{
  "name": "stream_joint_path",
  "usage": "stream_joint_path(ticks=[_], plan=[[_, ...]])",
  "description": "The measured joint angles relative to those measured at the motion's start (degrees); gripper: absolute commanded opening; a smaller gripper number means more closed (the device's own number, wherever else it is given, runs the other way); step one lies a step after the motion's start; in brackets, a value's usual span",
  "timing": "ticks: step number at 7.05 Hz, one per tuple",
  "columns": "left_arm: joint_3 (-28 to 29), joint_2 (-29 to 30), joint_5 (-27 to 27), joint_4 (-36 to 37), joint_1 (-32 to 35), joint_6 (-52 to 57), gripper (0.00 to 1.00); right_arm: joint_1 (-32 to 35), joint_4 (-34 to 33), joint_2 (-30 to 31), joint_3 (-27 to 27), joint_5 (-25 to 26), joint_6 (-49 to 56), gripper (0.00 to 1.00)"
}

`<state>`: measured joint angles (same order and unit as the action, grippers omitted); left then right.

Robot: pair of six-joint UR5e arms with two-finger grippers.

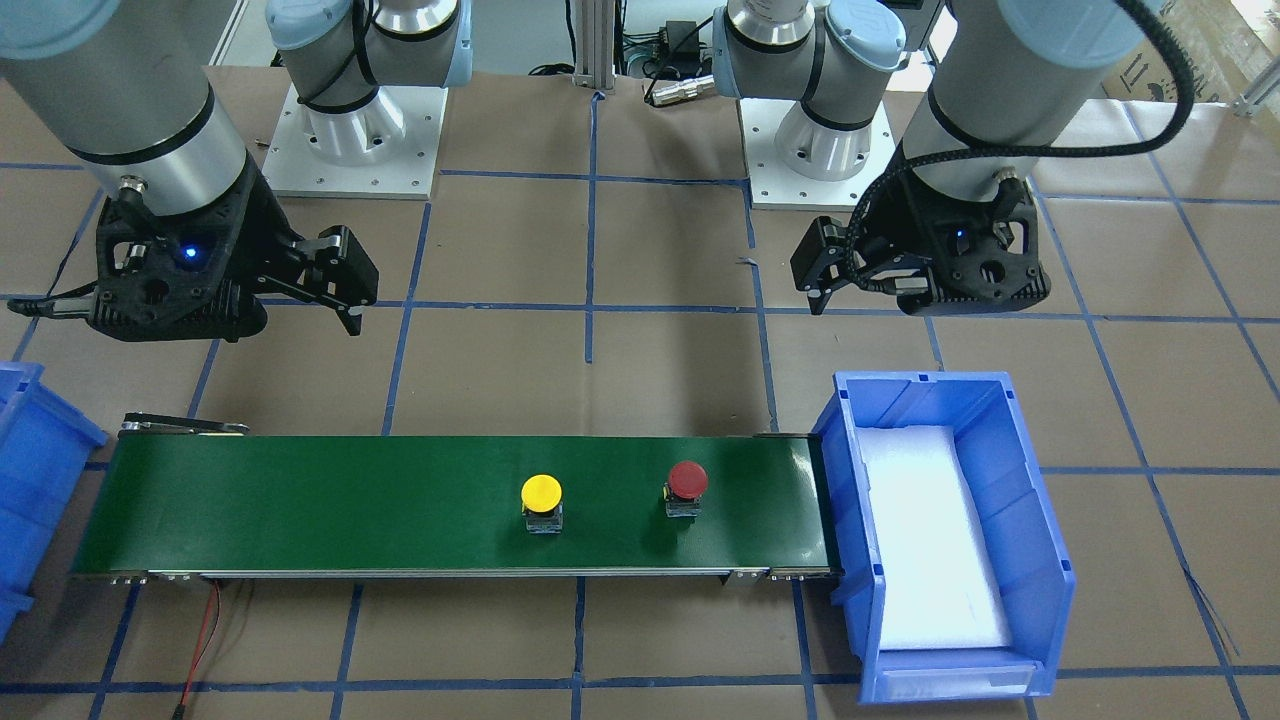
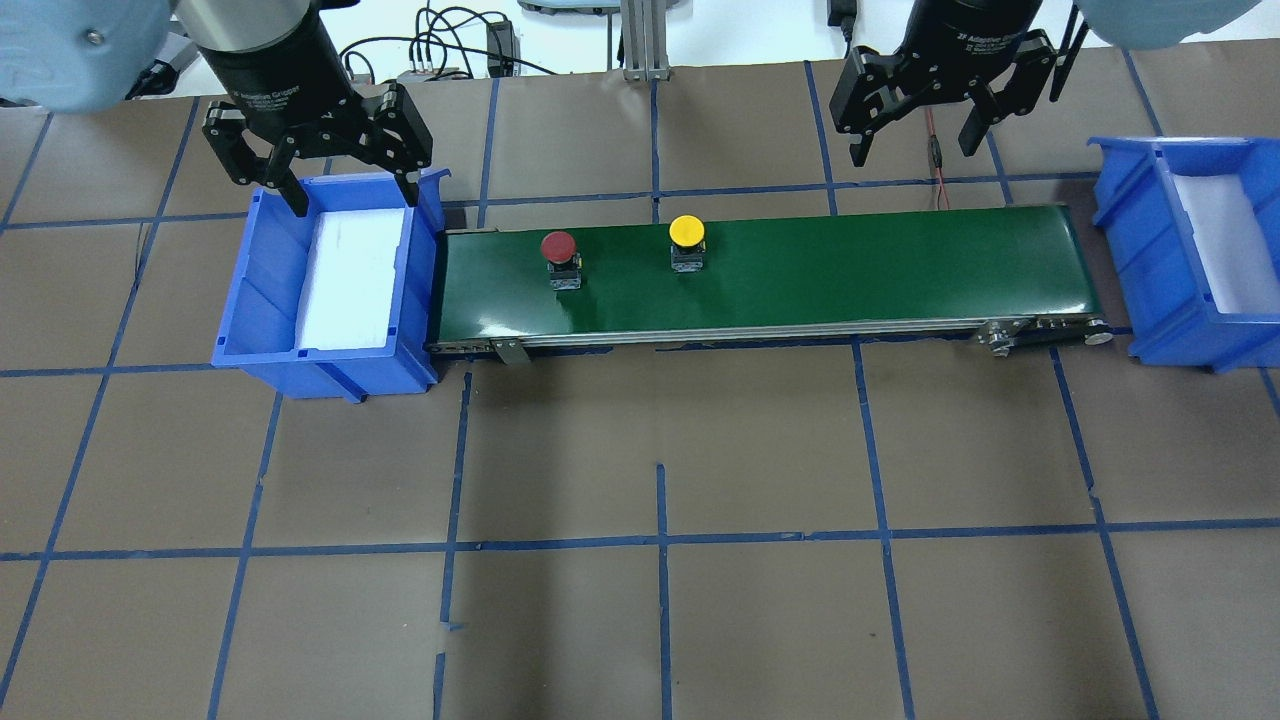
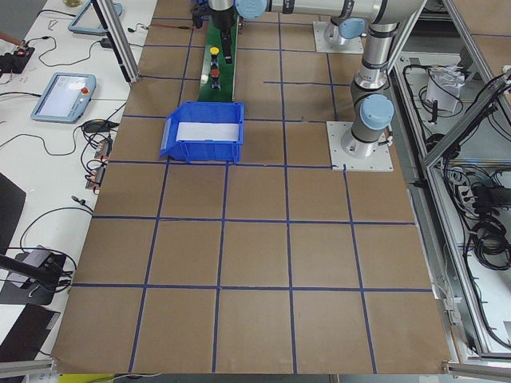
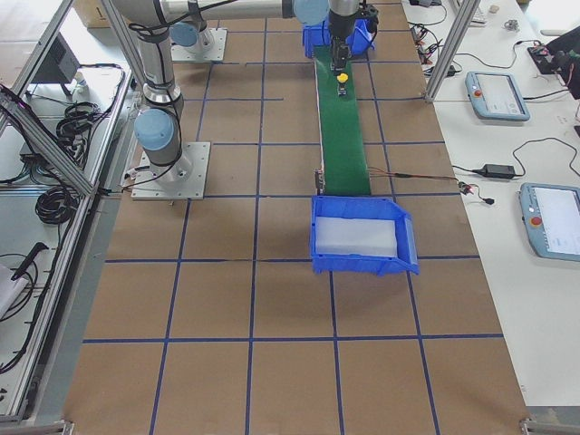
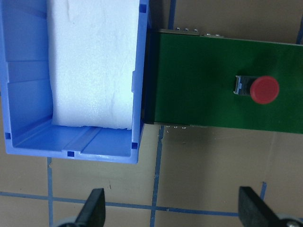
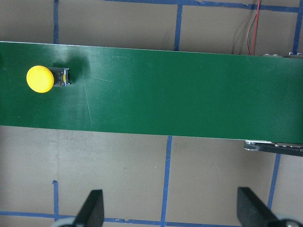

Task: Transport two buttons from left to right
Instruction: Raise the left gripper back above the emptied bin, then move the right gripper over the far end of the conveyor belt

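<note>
Two buttons stand on the green conveyor belt (image 2: 850, 270). The red-capped button (image 2: 558, 247) is near the belt's left end, also visible in the left wrist view (image 5: 264, 90). The yellow-capped button (image 2: 686, 232) stands a little to its right and shows in the right wrist view (image 6: 40, 79). My left gripper (image 2: 352, 195) hangs open over the far rim of the left blue bin (image 2: 240, 300), holding nothing. My right gripper (image 2: 913, 150) hangs open beyond the belt's right half, well to the right of the yellow button, also holding nothing.
A second blue bin (image 2: 1130, 220) with white foam lining stands off the belt's right end. The left bin holds only white foam. A red and black wire (image 2: 935, 160) runs from the belt's far side. Brown table with blue tape lines (image 2: 660, 540) surrounds the belt.
</note>
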<state>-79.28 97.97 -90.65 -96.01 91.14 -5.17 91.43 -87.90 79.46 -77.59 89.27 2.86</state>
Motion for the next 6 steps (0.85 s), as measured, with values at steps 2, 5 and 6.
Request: stream_joint_path(ticks=[2,5,6], plan=[[-0.93,-1.38,1.85,-0.11,-0.38,1.07,1.00,-0.04,0.31,0.14,0.42,0.04,1.40,1.00],[-2.31,-2.87,1.75,-0.19,-0.47,1.66,1.00,0.51,1.90,0.59,0.68,1.18,3.86,1.00],[-2.06,-2.93,1.77,0.06,-0.48,1.66,1.00,0.17,1.77,0.62,0.34,3.10,3.92,1.00]])
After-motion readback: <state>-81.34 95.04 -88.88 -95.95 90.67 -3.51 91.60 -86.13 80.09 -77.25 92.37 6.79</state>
